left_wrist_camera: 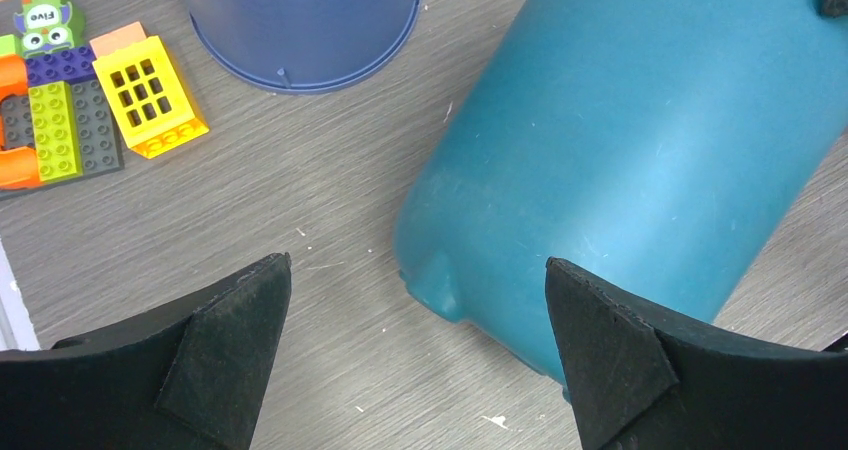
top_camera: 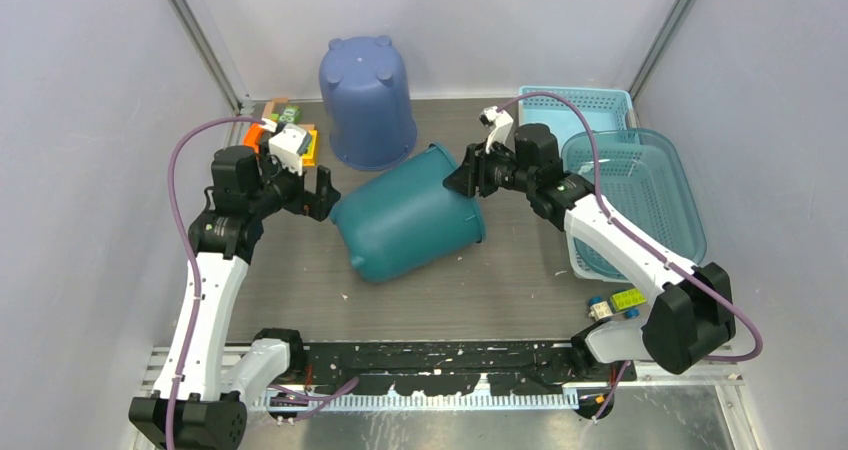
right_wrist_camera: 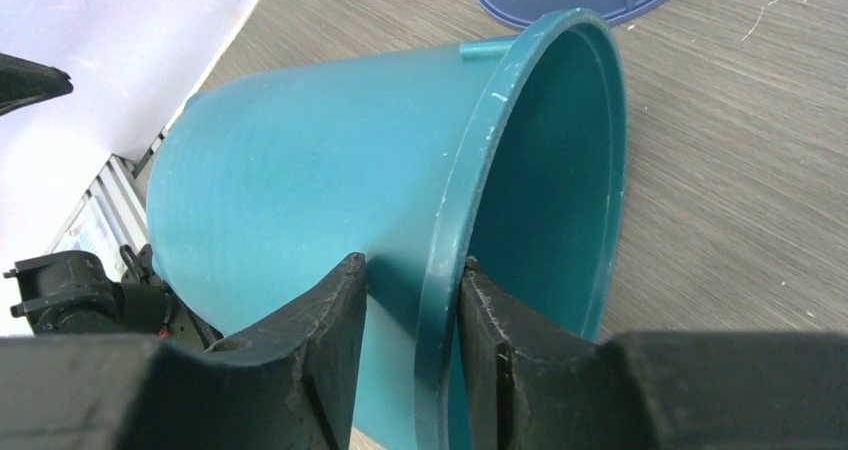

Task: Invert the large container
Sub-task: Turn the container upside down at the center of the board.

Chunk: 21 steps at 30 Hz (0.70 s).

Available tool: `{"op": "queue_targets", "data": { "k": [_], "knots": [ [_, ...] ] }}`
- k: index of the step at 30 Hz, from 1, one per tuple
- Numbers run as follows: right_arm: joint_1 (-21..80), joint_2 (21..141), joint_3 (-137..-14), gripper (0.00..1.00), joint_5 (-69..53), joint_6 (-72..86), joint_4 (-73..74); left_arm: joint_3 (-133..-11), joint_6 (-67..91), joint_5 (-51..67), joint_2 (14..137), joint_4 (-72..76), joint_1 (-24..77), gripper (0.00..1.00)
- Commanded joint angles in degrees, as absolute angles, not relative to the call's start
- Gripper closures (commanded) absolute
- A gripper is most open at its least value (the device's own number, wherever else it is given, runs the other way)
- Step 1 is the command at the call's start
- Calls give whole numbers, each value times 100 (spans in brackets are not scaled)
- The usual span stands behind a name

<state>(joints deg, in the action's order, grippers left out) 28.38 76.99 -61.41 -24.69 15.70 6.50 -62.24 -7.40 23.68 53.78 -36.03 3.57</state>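
Table [top_camera: 520, 280]: grey woodgrain, smooth, so things will skid on it.

Large container [top_camera: 408, 225]: teal tub lying on its side mid-table, mouth facing right and far, base pointing near-left. Not inverted yet. Looks like thin-wall moulded plastic: probably light, fairly stiff, slick and scuffed. The tapered wall means it will likely roll in an arc if nudged. The body is too wide for either jaw to span.

Blue bucket [top_camera: 366, 100]: already mouth-down just beyond it on the far side, close to the teal rim. Little swing room there.

Baskets [top_camera: 640, 200]: far right, apart from the tub.

Right gripper [right_wrist_camera: 410, 270]: jaws partly apart and straddling the rim [right_wrist_camera: 520, 90], one finger on the outer wall, one inside. Can't tell whether it is actually pinching.

Left gripper [left_wrist_camera: 415, 270]: spread to full width, holding nothing, just left of the tub's base end. Can't tell if it touches.

Bricks [left_wrist_camera: 60, 120]: far-left corner, clear of the action.

Judgement: the rim lip is the only real grip point, so pinch it deep across the bead; the left gripper is best used as a stop or pusher at the base. Risks: slipping off the rim, the tub rolling away.
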Motion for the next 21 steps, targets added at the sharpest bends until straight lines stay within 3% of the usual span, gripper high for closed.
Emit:
{"op": "queue_targets", "data": {
  "k": [1, 8, 21],
  "knots": [
    [2854, 7515, -6141, 49, -2262, 1259, 587, -6171, -626, 2541, 5403, -3293, 308, 0],
    [2855, 7527, -6407, 37, -2132, 1176, 799, -6088, -519, 2633, 5472, -3178, 310, 0],
    [2873, 7900, -7214, 41, -1903, 1098, 1023, -5935, -397, 2943, 5536, -3002, 312, 0]
  ]
}}
